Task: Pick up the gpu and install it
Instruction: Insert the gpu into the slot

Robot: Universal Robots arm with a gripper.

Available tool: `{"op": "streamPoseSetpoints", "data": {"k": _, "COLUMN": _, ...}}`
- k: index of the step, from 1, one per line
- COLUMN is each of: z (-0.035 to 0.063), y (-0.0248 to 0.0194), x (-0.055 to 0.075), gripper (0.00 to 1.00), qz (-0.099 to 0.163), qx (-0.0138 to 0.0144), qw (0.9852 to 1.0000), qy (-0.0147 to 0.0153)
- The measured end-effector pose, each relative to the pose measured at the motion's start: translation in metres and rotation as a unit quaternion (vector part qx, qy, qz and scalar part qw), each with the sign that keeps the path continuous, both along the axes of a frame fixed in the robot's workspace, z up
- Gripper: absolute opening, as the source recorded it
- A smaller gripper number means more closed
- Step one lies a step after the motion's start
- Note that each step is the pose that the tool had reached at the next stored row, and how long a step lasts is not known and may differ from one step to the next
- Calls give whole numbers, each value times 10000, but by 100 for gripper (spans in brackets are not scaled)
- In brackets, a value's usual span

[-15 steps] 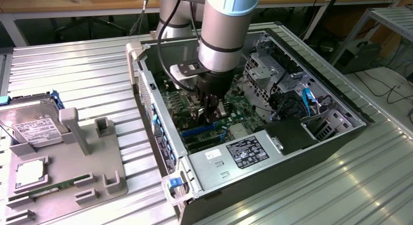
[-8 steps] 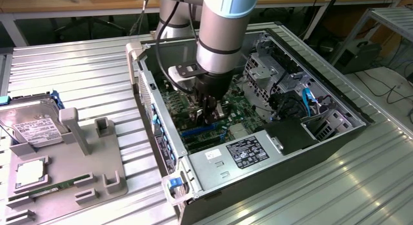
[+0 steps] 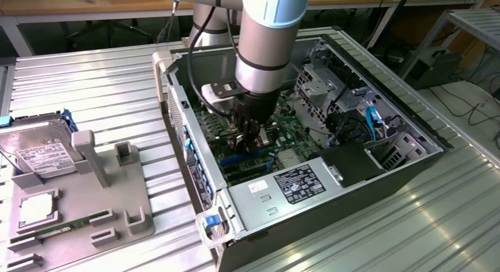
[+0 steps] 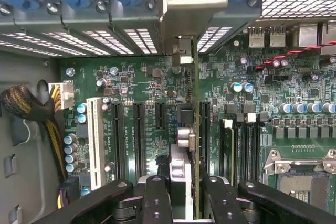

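**Item:** gpu (image 4: 181, 167), a thin flat card seen edge-on.

**Held by:** gripper (image 4: 187, 184). Its 2 fingers (image 4: 157, 199) are closed on the card's 2 faces at its near end.

**Position:** the card stands upright over the motherboard (image 4: 142, 80) and runs straight away from the fingers.

**Just past the fingers:** black expansion slots (image 4: 139, 140) lie on either side of the card, with 1 white slot (image 4: 95, 140) further out. Whether the card's lower edge has entered a slot cannot be told.

**Far end:** the silver bracket (image 4: 180, 30) meets the case's vented rear panel (image 4: 105, 38).

**Handling, as judged:** light, stiff and thin. It looks fragile at its bare components and contact edge, and its smooth faces may slip. It is best held flat-faced along the upper edge, clear of the contacts and bracket, and kept square without twisting.
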State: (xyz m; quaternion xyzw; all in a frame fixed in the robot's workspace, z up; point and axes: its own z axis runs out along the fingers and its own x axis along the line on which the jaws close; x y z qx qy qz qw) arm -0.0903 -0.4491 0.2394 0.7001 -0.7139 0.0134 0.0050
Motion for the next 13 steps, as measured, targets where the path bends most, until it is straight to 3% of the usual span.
{"op": "streamPoseSetpoints", "data": {"k": 13, "z": -76, "y": 0, "x": -30, "gripper": 29, "qz": 0, "qx": 24, "qw": 10000, "qy": 0}}
